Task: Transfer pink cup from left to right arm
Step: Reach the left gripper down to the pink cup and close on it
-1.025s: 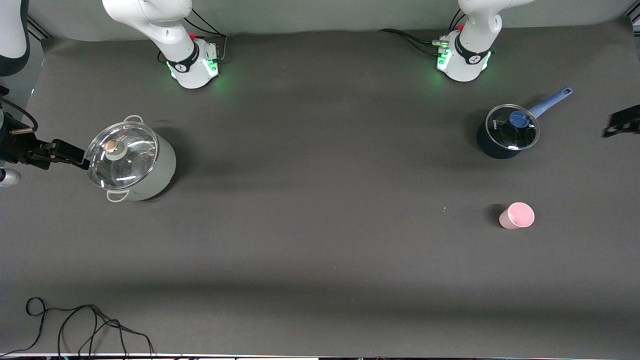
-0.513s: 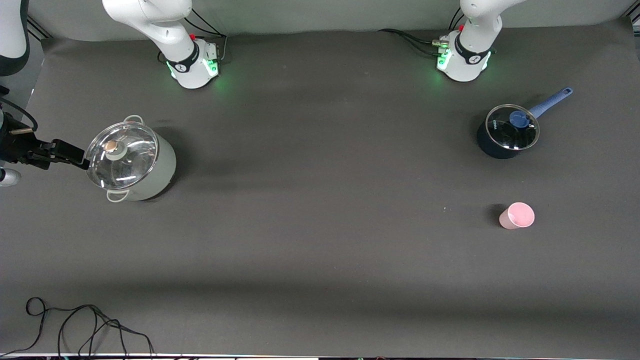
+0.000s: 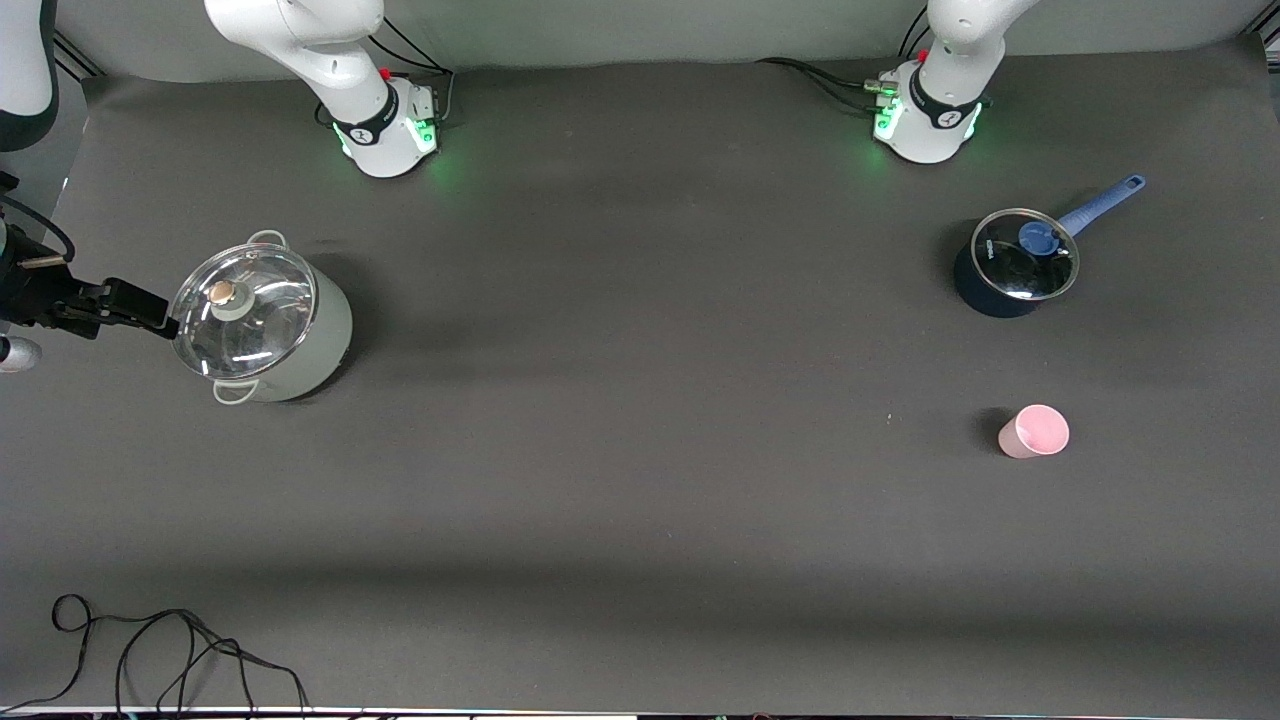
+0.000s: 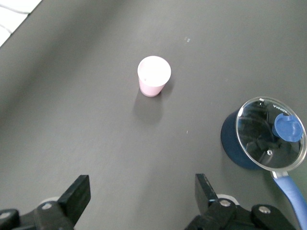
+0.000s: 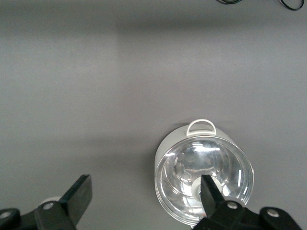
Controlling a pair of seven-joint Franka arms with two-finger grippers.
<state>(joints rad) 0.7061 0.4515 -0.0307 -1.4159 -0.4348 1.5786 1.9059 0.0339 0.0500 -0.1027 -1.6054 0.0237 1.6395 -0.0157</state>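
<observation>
The pink cup stands upright on the dark table toward the left arm's end, nearer to the front camera than the blue saucepan. It also shows in the left wrist view. My left gripper is open and empty, high over the table, with the cup well clear of its fingers; it is outside the front view. My right gripper is open and empty at the right arm's end, up beside the grey pot. In the right wrist view the right gripper has one finger over the pot's lid.
A grey pot with a glass lid stands toward the right arm's end and shows in the right wrist view. A blue saucepan with a glass lid shows in the left wrist view too. A black cable lies at the near edge.
A black part of the left gripper at the front view's edge by the saucepan has gone out of view. The cup and the right arm have not moved.
</observation>
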